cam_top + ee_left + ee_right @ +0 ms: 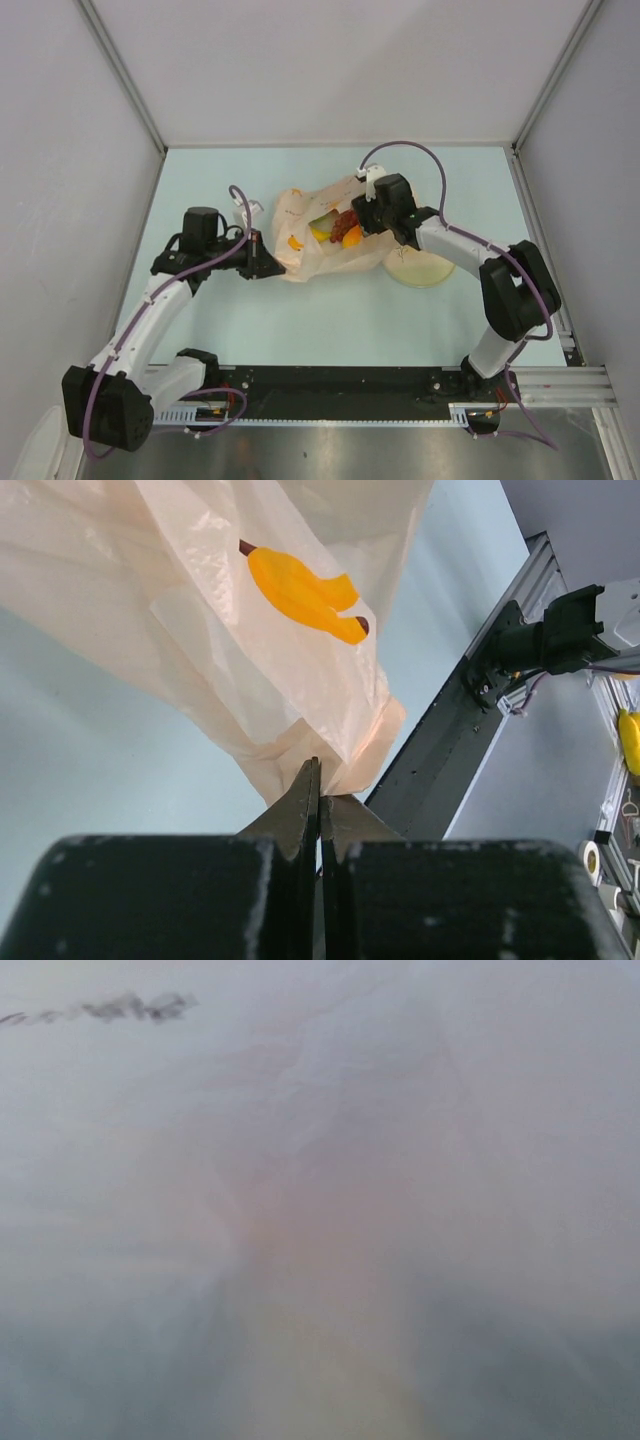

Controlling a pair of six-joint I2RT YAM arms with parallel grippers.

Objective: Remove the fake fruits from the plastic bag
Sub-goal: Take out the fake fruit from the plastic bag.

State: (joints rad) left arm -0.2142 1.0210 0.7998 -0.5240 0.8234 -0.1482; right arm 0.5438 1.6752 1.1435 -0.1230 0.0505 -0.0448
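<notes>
The peach plastic bag (310,255) lies crumpled mid-table. Through its open right side I see fake fruits: a dark red grape bunch (343,221), an orange fruit (352,238), a yellow one (319,233) and a bit of green (325,215). My left gripper (272,266) is shut on the bag's lower left corner; the left wrist view shows the jaws pinching the film (330,765). An orange print mark (300,588) shows on the bag. My right gripper (361,227) reaches into the bag's mouth by the fruits, its fingers hidden. The right wrist view shows only blurred film (320,1200).
A round cream plate (425,270) lies right of the bag, partly under my right arm. Grey walls enclose the table on three sides. A black rail (350,385) runs along the near edge.
</notes>
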